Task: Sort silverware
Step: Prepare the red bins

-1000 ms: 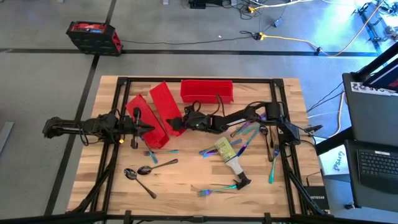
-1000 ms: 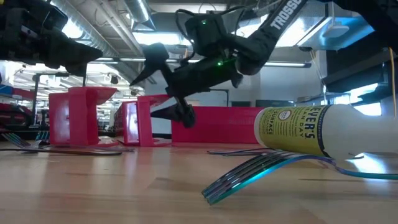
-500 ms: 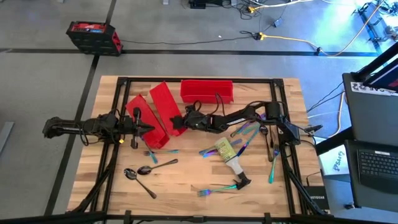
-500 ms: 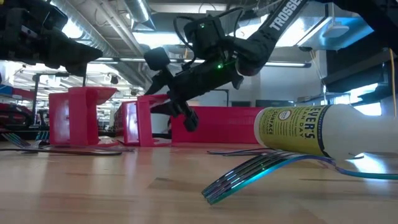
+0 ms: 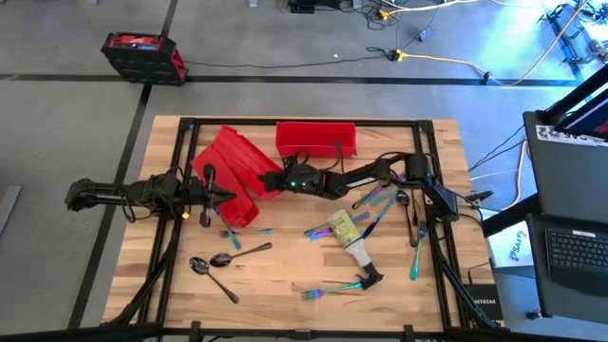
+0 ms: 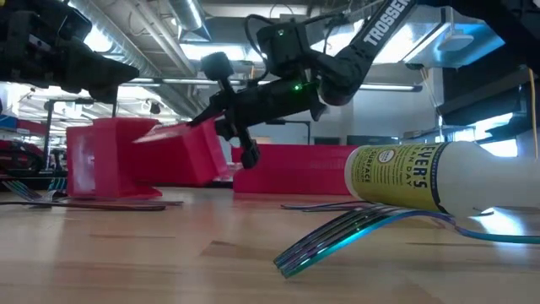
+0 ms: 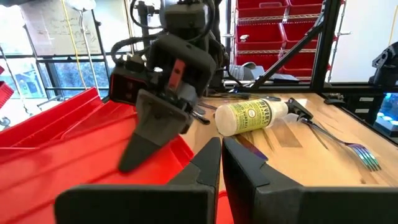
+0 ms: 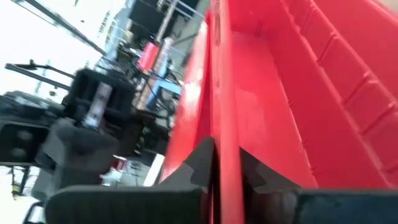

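Wooden table is carrying scattered silverware and a spray bottle; right jaws are pinching the middle red bin's wall, left jaws are sitting closed, empty.

I'm seeing red bins, iridescent teal-purple silverware, a yellow-labelled bottle, and a pale wood worktop.
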Robot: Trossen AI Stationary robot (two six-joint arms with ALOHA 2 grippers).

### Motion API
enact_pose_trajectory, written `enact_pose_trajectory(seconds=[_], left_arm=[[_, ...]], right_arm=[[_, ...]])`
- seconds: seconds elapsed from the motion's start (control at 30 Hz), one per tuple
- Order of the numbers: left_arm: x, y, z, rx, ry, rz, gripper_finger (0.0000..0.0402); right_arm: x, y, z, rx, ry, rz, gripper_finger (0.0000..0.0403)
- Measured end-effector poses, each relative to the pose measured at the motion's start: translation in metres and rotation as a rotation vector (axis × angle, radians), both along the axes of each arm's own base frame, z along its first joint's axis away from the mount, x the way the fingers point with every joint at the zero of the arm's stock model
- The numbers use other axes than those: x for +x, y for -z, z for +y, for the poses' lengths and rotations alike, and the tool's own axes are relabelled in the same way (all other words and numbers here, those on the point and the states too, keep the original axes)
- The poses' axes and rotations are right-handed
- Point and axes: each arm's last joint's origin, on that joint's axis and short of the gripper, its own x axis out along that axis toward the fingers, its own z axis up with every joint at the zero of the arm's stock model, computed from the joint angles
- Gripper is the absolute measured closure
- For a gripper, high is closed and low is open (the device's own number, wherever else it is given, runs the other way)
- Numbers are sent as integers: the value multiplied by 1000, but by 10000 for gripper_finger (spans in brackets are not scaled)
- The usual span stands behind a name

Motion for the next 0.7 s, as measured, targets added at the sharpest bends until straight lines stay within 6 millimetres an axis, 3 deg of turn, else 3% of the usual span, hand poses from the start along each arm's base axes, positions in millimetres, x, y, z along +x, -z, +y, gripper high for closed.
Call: enact_pose_trajectory(seconds=[0.5,0.6,0.7], left_arm=[[0,0,0,0,0,0,400],[0,0,0,0,0,0,400],[0,0,0,0,0,0,400]], right_arm=[[-2,-9,-18,-48,64,-56,402],[-3,-20,-21,-69,69,-89,402],[-7,-45,-22,-117,63,-121,402]])
